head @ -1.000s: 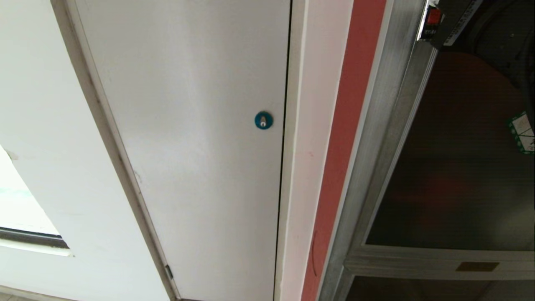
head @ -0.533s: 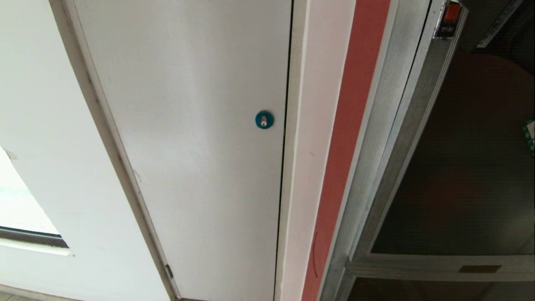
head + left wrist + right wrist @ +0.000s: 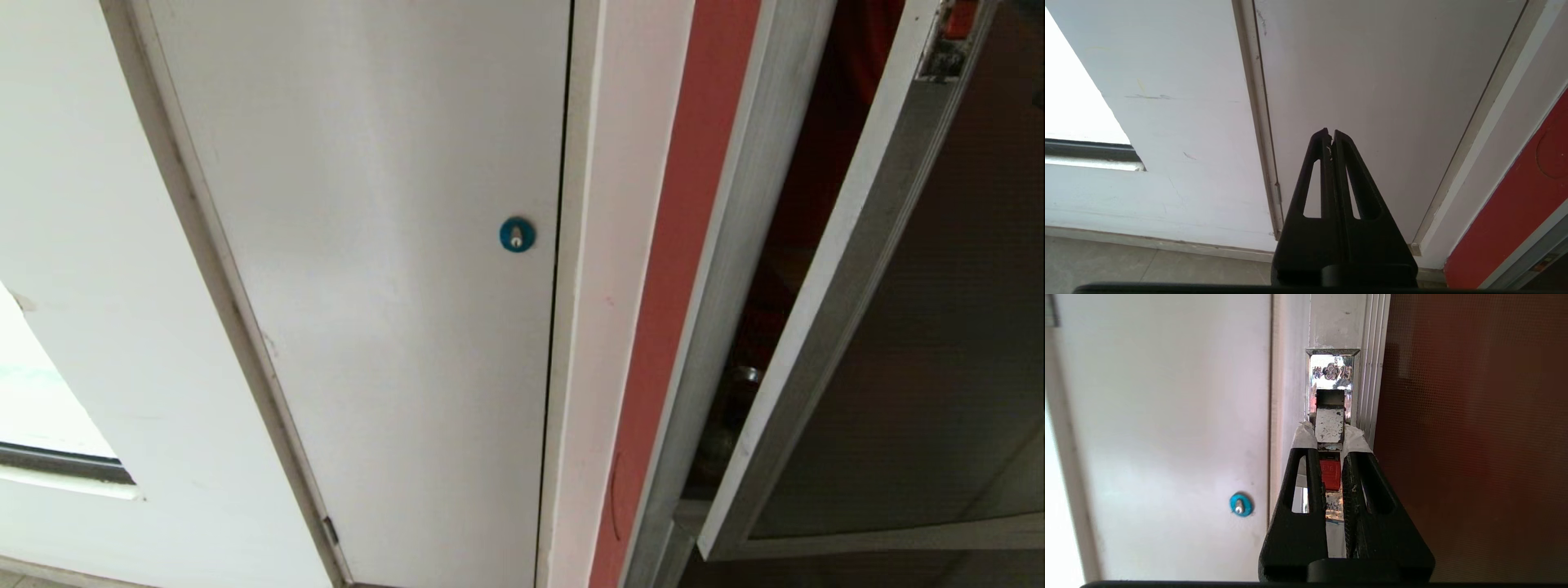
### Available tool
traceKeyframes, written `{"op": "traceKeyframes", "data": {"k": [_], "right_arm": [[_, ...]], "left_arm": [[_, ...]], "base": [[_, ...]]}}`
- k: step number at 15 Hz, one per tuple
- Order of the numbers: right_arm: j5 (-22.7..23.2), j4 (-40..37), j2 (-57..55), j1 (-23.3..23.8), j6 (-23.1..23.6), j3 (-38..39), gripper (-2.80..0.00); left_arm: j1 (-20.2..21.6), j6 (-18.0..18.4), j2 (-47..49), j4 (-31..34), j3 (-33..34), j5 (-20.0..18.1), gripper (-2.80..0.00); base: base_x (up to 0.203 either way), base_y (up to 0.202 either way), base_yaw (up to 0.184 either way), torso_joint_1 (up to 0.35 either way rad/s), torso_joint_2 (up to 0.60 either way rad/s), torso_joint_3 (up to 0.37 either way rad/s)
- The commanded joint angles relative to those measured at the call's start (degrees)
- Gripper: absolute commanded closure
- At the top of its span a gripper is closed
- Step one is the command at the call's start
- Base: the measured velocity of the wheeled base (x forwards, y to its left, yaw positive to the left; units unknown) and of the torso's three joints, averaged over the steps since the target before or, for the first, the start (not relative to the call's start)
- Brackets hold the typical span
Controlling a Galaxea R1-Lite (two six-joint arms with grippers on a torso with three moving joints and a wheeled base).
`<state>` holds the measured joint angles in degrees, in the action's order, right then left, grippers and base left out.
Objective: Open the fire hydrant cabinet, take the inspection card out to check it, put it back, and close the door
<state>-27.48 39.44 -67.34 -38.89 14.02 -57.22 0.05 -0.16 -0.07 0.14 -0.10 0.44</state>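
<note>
door [image 3: 922,327]: tinted glass, brushed metal frame | latch [image 3: 1330,424]: scuffed metal

Grey tiled floor [image 3: 1126,261] runs along the foot of the white wall [image 3: 1180,134], meeting its pale skirting strip [image 3: 1167,244]; nothing lies on it.

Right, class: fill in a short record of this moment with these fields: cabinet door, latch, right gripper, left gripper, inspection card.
cabinet door: the door stands ajar, a gap showing the fire hydrant cabinet interior
latch: red-and-metal latch on the door frame
right gripper: right gripper shut on the latch
left gripper: left gripper shut, empty, facing the white panel door
inspection card: not visible
</note>
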Motion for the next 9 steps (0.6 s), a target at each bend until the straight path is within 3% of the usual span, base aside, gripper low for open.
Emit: {"op": "traceKeyframes", "data": {"k": [1, 9], "right_arm": [[-0.56, 0.05, 2.75, -0.05, 0.04, 0.62, 0.0], [-0.47, -0.15, 3.09, -0.05, 0.13, 2.47, 0.0]], "left_arm": [[0.04, -0.02, 0.07, 0.04, 0.01, 0.0, 0.0], [0.04, -0.02, 0.07, -0.04, 0.01, 0.0, 0.0]], "base": [[0.0, 0.0, 0.0, 0.0, 0.0, 0.0], [0.0, 0.0, 0.0, 0.0, 0.0, 0.0]]}}
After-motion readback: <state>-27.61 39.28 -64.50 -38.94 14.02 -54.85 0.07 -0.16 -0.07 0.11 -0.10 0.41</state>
